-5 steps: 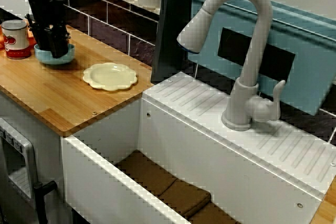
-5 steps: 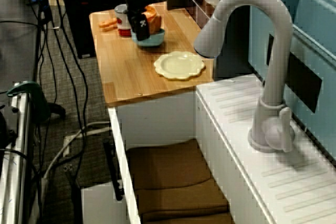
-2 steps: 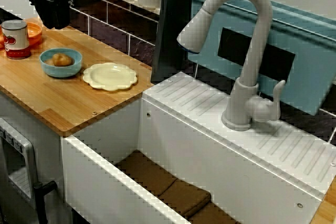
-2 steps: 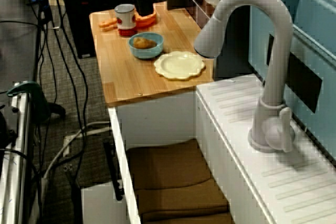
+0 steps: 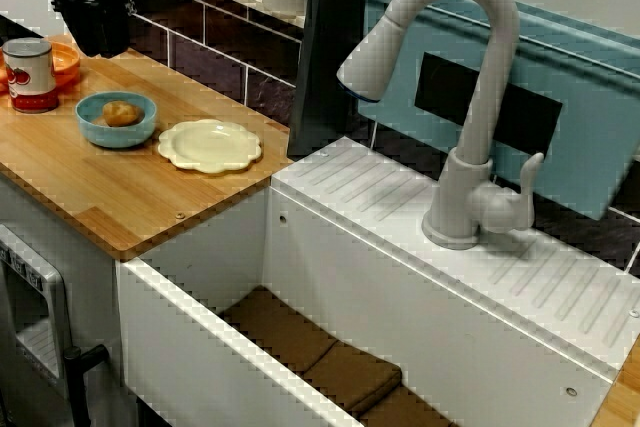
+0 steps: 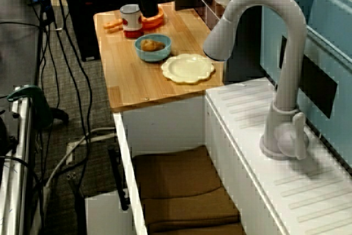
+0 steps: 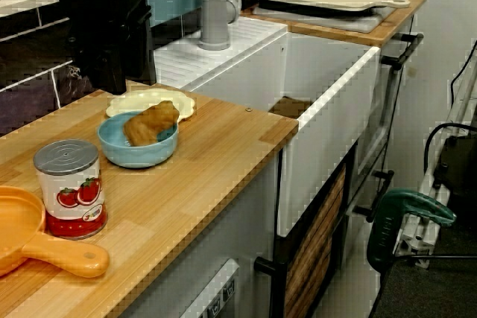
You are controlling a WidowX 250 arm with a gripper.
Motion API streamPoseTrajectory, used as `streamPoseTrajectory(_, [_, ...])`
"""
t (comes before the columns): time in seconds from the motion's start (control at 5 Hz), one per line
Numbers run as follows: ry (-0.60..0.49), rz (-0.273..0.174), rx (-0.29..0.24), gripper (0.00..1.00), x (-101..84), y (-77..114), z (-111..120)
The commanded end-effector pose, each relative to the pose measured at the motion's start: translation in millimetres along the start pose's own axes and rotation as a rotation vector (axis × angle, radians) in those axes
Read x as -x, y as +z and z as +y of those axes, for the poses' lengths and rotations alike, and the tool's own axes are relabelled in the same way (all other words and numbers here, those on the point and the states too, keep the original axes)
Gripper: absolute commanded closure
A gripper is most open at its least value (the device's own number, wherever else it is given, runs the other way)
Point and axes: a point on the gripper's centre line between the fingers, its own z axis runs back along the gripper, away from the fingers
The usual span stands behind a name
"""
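No legible writing, not even on the can (image 7: 68,188)

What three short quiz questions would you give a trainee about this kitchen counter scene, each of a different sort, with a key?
1. True or false: the brown food piece lies on the yellow plate.
2. What stands next to the orange pan? A) tomato can B) glass bottle C) kettle
3. Which is closer to the white sink: the blue bowl or the yellow plate?

Key
1. False. It lies in the blue bowl.
2. A
3. The yellow plate.
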Motion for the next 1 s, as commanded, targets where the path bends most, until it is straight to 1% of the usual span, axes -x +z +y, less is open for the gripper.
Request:
streamPoseTrajectory(0.0, [-0.025,-0.08,-0.109,0.0,6.5,21.5,7])
streamPoseTrajectory(0.2, [-0.031,-0.102,-0.164,0.0,11.4,22.7,20])
streamPoseTrajectory(0.4, [-0.023,-0.098,-0.182,0.0,16.7,17.3,28])
streamPoseTrajectory(0.8, [-0.02,-0.092,-0.195,0.0,25.0,2.3,30])
